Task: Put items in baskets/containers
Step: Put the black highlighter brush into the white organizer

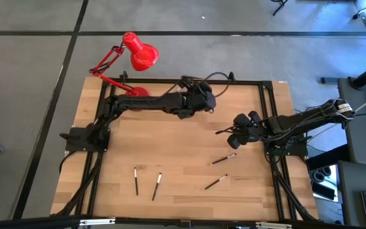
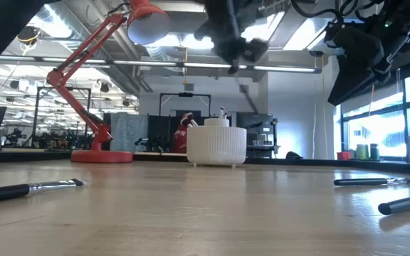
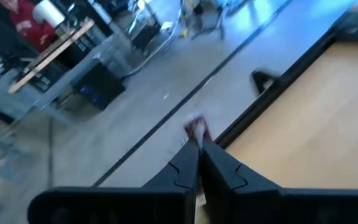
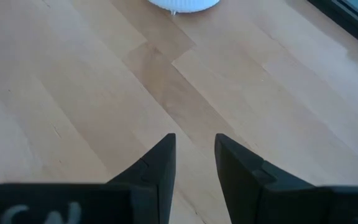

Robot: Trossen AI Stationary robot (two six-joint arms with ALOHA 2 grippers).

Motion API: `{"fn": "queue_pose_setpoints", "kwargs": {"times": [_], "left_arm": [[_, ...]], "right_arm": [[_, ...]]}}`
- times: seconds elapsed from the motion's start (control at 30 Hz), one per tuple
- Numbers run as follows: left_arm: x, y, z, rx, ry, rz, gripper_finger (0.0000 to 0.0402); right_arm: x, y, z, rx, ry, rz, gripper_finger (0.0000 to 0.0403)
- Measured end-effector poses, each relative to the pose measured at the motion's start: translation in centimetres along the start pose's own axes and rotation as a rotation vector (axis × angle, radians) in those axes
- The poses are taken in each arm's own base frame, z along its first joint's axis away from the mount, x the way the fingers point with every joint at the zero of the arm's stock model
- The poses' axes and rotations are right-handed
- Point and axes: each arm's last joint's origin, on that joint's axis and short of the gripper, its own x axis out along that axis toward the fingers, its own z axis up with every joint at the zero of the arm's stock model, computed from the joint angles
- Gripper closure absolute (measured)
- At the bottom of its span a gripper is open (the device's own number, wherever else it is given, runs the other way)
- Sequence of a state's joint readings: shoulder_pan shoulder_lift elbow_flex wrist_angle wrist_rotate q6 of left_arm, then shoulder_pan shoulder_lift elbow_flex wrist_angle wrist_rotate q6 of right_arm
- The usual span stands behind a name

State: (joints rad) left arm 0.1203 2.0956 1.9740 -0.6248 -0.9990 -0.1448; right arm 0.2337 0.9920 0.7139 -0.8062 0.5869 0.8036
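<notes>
Four brushes (image 1: pixel 136 181) lie loose along the near edge of the surface (image 1: pixel 183 197), two toward each near corner. Midway up the right edge, the right hand (image 1: pixel 232 138) hovers empty, fingers slightly apart, over bare wood. By the far edge, the left hand (image 1: pixel 203 95) hangs above the cream cup (image 2: pixel 216 146), pinched shut on a brush tip (image 3: pixel 196 128). I'd say centre it over a free compartment, tip down, before letting go.
</notes>
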Motion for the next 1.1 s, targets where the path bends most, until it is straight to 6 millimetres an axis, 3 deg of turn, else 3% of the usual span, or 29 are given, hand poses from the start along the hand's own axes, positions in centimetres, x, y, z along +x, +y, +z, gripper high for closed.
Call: {"fn": "queue_pose_setpoints", "kwargs": {"times": [0.17, 0.3, 0.83, 1.1], "left_arm": [[2.5, 1.9, -1.6, 0.051, 0.132, 0.055, 0.0391], [3.2, 2.7, -2.7, 0.044, 0.251, -0.02, 0.0391], [1.5, 5.3, -2.6, 0.113, 0.28, 0.098, 0.0391], [2.0, 4.5, -3.9, 0.062, 0.317, 0.088, 0.0391]], "right_arm": [[0.0, 0.0, 0.0, -0.001, -0.011, -0.01, 0.0291], [0.0, 0.0, 0.0, -0.003, -0.01, -0.011, 0.0291], [0.0, -0.1, 0.0, 0.001, -0.016, -0.016, 0.0291], [0.0, 0.0, 0.0, 0.01, -0.011, -0.009, 0.0291]]}}
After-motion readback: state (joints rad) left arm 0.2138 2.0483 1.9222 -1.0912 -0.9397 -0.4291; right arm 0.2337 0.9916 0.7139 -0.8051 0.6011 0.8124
